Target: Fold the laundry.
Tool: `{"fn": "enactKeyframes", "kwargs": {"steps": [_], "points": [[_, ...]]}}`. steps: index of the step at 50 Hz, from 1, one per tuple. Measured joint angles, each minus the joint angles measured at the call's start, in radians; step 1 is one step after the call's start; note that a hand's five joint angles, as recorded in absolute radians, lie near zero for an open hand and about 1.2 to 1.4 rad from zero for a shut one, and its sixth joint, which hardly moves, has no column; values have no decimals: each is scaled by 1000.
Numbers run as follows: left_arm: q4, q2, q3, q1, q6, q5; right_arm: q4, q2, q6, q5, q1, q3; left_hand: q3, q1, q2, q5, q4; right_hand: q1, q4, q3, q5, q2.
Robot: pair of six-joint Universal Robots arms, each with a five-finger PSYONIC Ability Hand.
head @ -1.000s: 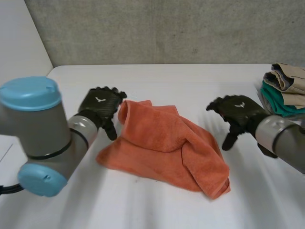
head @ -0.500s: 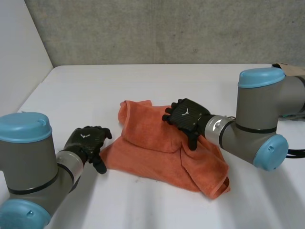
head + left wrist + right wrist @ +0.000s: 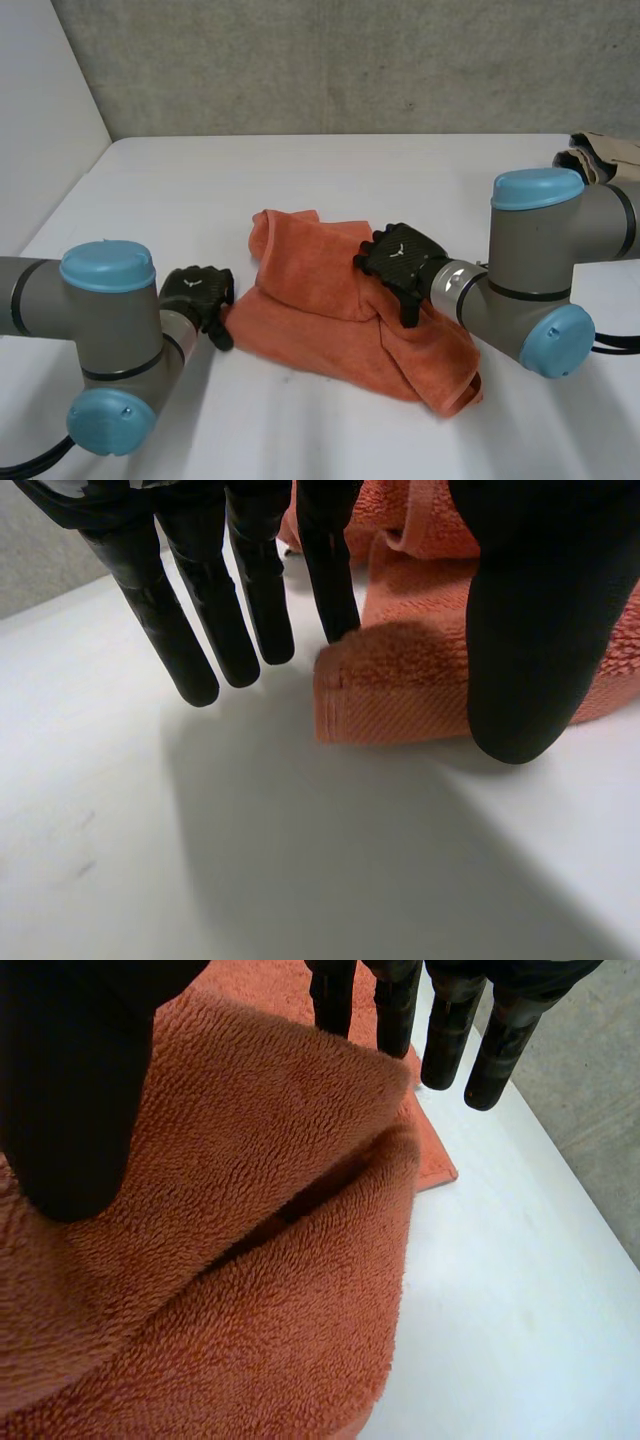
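Observation:
An orange towel (image 3: 330, 300) lies crumpled and partly folded over itself in the middle of the white table (image 3: 300, 170). My left hand (image 3: 197, 293) is down at the towel's near left corner. In the left wrist view that corner (image 3: 400, 685) sits between the straight fingers (image 3: 205, 630) and the thumb (image 3: 535, 630), with one fingertip touching its top; nothing is pinched. My right hand (image 3: 402, 260) rests on a raised fold in the towel's middle. Its straight fingers (image 3: 395, 1010) reach over the fold's ridge (image 3: 300, 1110), and the thumb (image 3: 70, 1090) stands apart above the cloth.
A stack of folded clothes (image 3: 605, 155), beige on top, lies at the table's far right edge. A grey wall runs behind the table. Bare tabletop lies in front of the towel and to its left.
My left hand has moved from the towel's far left edge down to its near left corner, its fingers drawing in. My right hand has swung in from the right onto the towel's middle fold.

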Motion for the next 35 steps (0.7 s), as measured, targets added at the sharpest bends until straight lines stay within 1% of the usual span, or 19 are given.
{"fn": "enactKeyframes", "kwargs": {"steps": [3, 7, 9, 10, 13, 15, 16, 17, 18, 19, 20, 21, 23, 26, 29, 35], "points": [[11, -8, 7, 0, 1, -2, 0, 0, 0, 0, -2, 6, 24, 22, 24, 21, 22, 0, 0, 0, 0, 0], [20, -21, 18, -1, 1, -2, -2, -1, 1, 0, -4, 13, 177, 184, 178, 172, 175, 0, 0, 0, 0, 0], [22, -26, 27, -1, 1, -2, -4, 0, 2, 1, -5, 15, 298, 296, 310, 294, 298, 0, 0, 0, 0, 0], [23, -27, 31, -2, 1, -2, -5, 0, 2, 1, -5, 16, 439, 430, 443, 430, 435, 0, 0, 0, 0, 0], [24, -28, 44, -2, 2, -2, -9, -1, 6, 4, -6, 17, 525, 495, 532, 519, 532, 0, 0, 0, 0, 0], [24, -26, 53, -2, 2, -1, -18, -2, 18, 13, -7, 14, 563, 495, 570, 538, 569, 32, 35, 55, 43, 49], [24, -24, 58, -2, 2, -1, -21, -3, 25, 19, -7, 11, 572, 495, 577, 538, 577, 74, 78, 97, 81, 91], [24, -21, 64, -2, 2, -1, -23, -3, 30, 23, -8, 9, 572, 495, 577, 538, 578, 164, 181, 204, 173, 198], [24, -19, 70, -2, 2, -1, -25, -4, 37, 28, -8, 6, 572, 495, 577, 538, 578, 212, 228, 251, 214, 212], [24, -14, 81, -3, 2, -1, -27, -4, 46, 35, -8, 2, 572, 495, 577, 538, 579, 345, 373, 397, 350, 213], [24, -14, 81, -3, 2, -1, -27, -4, 46, 35, -8, 2, 572, 495, 577, 538, 579, 345, 373, 397, 350, 213], [24, -6, 100, -5, 3, -1, -27, -5, 55, 42, -8, -4, 572, 495, 577, 538, 579, 620, 732, 754, 696, 213], [23, 4, 122, -7, 3, -1, -23, -6, 61, 50, -9, -9, 572, 495, 577, 538, 579, 723, 890, 909, 854, 213], [23, 18, 159, -8, 3, 0, -10, -8, 65, 62, -10, -16, 572, 495, 577, 538, 579, 744, 948, 965, 909, 213], [22, 28, 197, -8, 3, 3, 2, -13, 66, 77, -11, -21, 572, 495, 577, 538, 579, 744, 949, 966, 911, 213], [18, 43, 287, -11, 2, 6, 17, -77, 71, 177, -38, -24, 572, 496, 578, 538, 579, 744, 949, 966, 911, 213]]}}
